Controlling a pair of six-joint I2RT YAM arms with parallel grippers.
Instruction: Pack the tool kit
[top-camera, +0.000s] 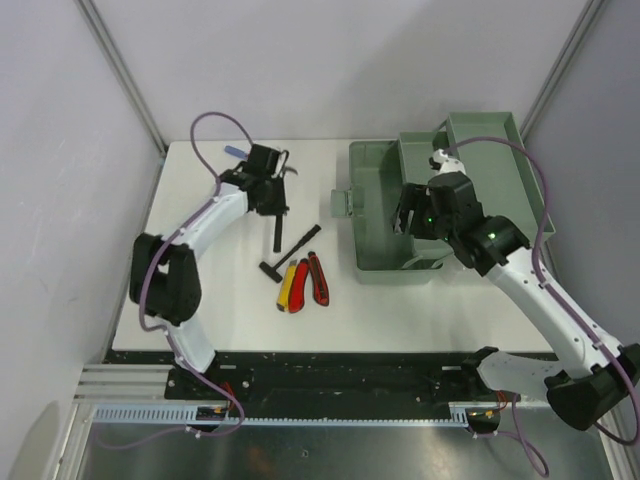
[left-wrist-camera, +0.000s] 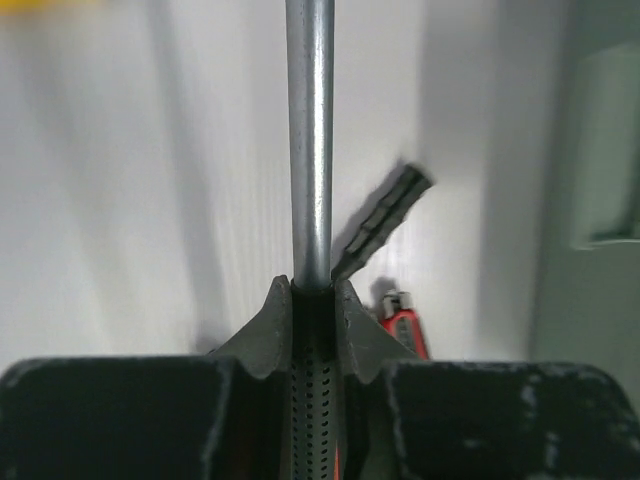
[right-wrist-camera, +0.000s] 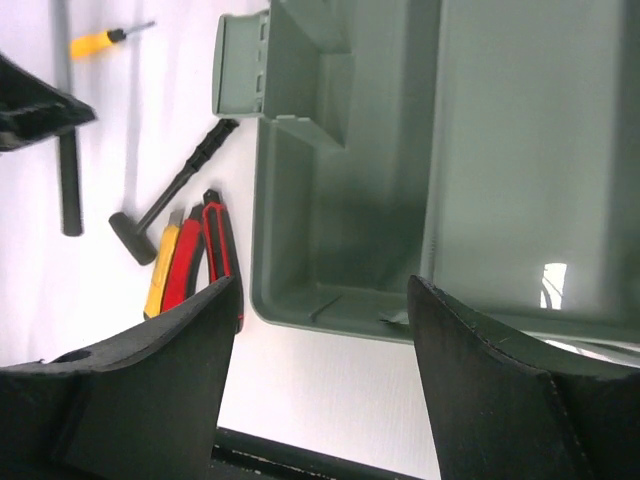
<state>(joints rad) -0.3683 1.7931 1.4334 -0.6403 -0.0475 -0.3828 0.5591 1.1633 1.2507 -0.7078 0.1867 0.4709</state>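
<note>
Knives: nearest us, the red and yellow knives (top-camera: 300, 283) lay side by side on the table (top-camera: 200, 320), left of the box, not yet packed.
Hammer: the small hammer (top-camera: 291, 252) lay slanted just beyond them, head toward us.
Left gripper (left-wrist-camera: 312, 285): its jaws pinched the claw hammer where its metal shaft meets the black grip, handle pointing near. We guess that left the handle free to go in first.
Right gripper (right-wrist-camera: 322, 290): it hovered over the box with its fingers spread and nothing between them, probably just waiting.
Tool kit (top-camera: 380, 215): it sat open on the right. The inner tray (top-camera: 480, 140) lay toward its far right, leaving the left well free.
</note>
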